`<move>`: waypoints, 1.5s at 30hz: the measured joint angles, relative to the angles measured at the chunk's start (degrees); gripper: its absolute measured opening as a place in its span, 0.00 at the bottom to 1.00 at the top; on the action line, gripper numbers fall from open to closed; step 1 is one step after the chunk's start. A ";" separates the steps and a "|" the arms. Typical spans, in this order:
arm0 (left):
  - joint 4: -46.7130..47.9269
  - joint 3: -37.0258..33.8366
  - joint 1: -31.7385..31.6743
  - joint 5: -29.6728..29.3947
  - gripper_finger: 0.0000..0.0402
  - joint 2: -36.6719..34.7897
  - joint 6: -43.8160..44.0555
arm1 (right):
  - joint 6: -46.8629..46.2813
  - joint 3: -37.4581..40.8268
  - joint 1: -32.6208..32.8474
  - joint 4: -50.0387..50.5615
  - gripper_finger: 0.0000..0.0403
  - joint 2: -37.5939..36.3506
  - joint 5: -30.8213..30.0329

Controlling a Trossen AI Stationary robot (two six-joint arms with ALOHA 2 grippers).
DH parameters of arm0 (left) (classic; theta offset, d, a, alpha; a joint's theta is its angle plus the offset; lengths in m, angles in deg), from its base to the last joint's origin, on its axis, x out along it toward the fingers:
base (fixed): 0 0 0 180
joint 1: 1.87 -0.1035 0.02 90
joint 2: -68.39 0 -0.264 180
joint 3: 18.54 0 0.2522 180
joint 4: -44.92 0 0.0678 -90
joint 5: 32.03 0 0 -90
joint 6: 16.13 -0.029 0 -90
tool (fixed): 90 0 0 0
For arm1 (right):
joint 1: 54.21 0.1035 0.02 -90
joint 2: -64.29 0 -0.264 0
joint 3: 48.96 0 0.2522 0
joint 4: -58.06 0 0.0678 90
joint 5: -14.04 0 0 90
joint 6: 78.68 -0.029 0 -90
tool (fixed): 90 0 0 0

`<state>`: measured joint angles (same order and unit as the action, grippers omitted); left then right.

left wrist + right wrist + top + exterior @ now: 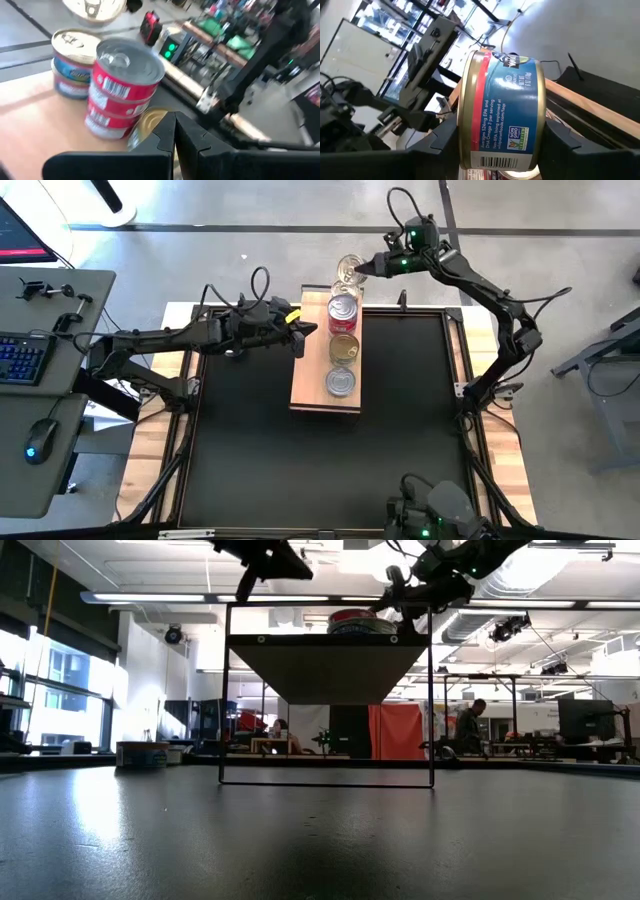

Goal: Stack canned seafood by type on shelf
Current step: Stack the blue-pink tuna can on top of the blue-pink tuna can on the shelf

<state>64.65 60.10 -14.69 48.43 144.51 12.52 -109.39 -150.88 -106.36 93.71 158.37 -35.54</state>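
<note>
While right tool grips, tin reads "Omega 3".

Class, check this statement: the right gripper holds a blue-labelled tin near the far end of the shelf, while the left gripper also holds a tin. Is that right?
Not quite. The left gripper holds nothing; the left wrist view shows its fingers shut and bare. The right gripper does hold the blue-labelled tin near the shelf's far end.

Floor: grey concrete
Desk: grey — keyboard, mouse
Ceiling lights: long strips
Windows: bright
Partition: orange — far off
</note>
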 joint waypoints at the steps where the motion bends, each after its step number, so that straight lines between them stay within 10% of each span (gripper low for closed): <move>1: 0.90 0.00 -0.09 0.00 0.00 0.00 -0.62 | -0.41 0.00 0.52 0.03 0.43 0.07 -0.61; 23: 4.85 0.00 -3.74 7.85 0.00 -0.44 -3.35 | -9.39 -0.15 7.34 -0.83 0.50 2.12 -17.24; 30: 6.44 0.00 -3.72 7.85 0.00 -0.44 -3.34 | -10.33 -0.09 7.16 0.56 0.66 2.19 -18.72; 45: 6.58 -0.02 -3.65 7.87 0.00 -0.44 -2.81 | -5.41 -0.06 7.64 2.54 0.67 2.19 -16.07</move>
<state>71.23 60.09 -18.34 56.30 144.07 9.71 -114.80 -150.93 -98.72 96.25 160.56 -51.61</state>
